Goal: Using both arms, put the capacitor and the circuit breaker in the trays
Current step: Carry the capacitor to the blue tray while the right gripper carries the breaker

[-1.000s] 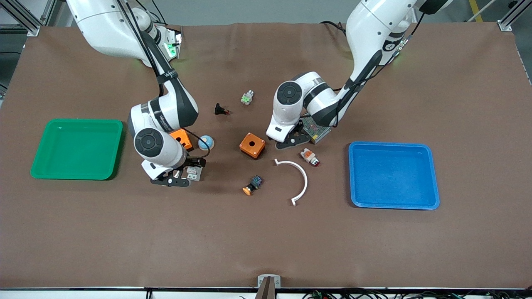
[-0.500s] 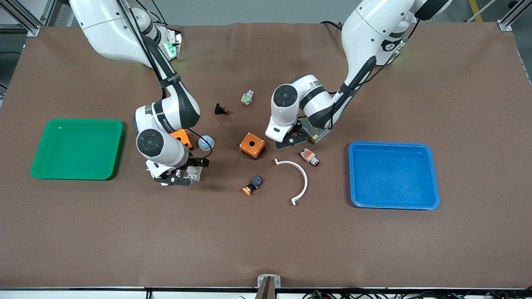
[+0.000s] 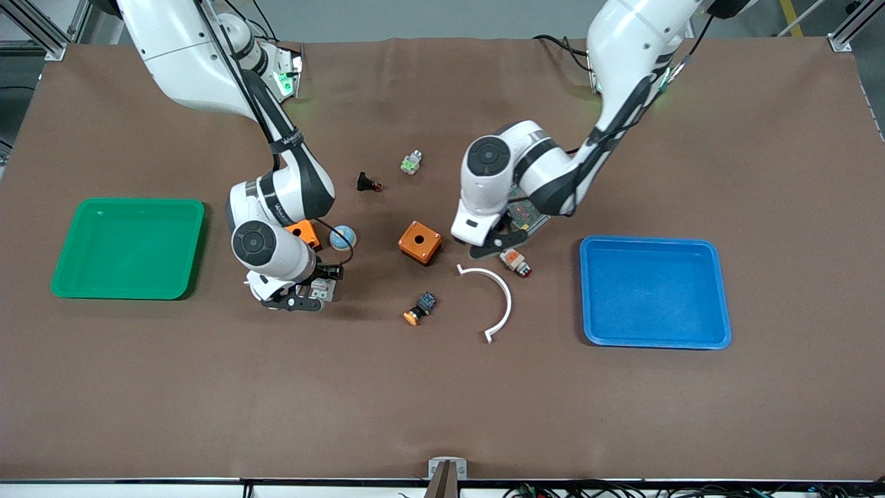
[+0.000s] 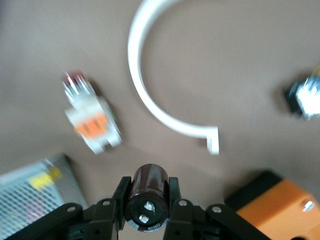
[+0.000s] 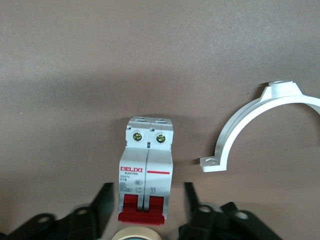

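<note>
My left gripper (image 3: 495,243) is shut on the capacitor (image 4: 146,194), a dark cylinder with two small shiny terminals on its dark top, and holds it over the table between the orange box and the white-orange button. The capacitor is hidden in the front view. The circuit breaker (image 5: 147,165), white-grey with a red switch end, lies flat on the table. It also shows in the front view (image 3: 322,288). My right gripper (image 3: 296,301) is low over it and open. Its fingers (image 5: 104,206) stand on either side of the red end, with a gap on each side.
A green tray (image 3: 76,280) lies at the right arm's end and a blue tray (image 3: 720,297) at the left arm's end. Between them lie two orange boxes (image 3: 419,242) (image 3: 304,232), a blue ball (image 3: 343,237), a white arc (image 3: 502,294), a white-orange button (image 3: 515,260), an orange-capped button (image 3: 419,309), a black push-button (image 3: 367,183) and a mesh-covered unit (image 3: 527,214).
My left gripper has shifted a little with the capacitor toward the white-orange button. My right gripper has edged slightly toward the circuit breaker.
</note>
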Robot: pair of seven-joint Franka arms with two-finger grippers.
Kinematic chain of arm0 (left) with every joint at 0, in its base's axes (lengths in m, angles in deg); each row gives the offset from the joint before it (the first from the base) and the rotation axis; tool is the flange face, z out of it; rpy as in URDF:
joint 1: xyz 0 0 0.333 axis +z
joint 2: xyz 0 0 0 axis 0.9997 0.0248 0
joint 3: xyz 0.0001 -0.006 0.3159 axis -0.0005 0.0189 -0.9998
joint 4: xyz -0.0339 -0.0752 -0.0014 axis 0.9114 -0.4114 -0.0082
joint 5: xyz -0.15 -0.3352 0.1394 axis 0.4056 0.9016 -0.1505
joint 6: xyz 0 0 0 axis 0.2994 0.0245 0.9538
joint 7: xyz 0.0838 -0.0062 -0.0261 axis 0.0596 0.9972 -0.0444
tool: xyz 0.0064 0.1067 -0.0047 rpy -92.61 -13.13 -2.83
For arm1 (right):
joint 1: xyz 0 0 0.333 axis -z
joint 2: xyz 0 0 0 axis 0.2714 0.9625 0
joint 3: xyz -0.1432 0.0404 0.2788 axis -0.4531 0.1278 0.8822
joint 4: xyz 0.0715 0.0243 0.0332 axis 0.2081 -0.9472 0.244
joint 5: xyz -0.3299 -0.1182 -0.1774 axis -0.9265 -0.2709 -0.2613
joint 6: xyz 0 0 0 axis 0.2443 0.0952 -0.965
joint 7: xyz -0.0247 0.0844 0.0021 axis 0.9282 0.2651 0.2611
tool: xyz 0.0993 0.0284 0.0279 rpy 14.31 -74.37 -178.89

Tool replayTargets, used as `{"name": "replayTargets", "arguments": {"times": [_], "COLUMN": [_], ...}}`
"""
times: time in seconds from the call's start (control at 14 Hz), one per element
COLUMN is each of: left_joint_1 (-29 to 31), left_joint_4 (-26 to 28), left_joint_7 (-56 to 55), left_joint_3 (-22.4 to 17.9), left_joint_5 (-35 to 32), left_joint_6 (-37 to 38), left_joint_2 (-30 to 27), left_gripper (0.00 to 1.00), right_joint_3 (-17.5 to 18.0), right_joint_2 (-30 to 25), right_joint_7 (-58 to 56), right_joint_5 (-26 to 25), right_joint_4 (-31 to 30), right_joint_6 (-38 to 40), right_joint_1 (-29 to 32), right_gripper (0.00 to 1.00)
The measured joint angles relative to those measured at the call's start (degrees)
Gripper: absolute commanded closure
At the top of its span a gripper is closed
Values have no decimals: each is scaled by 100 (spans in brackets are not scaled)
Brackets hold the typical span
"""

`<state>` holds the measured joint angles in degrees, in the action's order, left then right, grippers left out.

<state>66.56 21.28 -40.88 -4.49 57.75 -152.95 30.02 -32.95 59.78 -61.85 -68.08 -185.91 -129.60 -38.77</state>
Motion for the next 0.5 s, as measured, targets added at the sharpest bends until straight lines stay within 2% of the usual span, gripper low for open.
{"name": "replayTargets", "arguments": {"times": [0.14, 0.36, 0.5], "left_joint_1": [494, 1214, 1601], "left_joint_4": [-5, 29, 91], "left_joint_7": [570, 1232, 1386], "left_joint_3": [1, -1, -11], "left_joint_5": [-2, -2, -4], "left_joint_6": [275, 610, 638], "left_joint_2": [-375, -599, -578], "left_gripper": [100, 100, 100], "right_joint_3": [0, -3, -40], "right_joint_2": [0, -4, -101], "right_joint_7": [-5, -15, -18], "right_joint_5": [8, 9, 10], "right_joint_4": [5, 66, 305], "right_joint_6": [-2, 17, 440], "right_joint_1": [0, 0, 23], "right_gripper": [76, 78, 78]}}
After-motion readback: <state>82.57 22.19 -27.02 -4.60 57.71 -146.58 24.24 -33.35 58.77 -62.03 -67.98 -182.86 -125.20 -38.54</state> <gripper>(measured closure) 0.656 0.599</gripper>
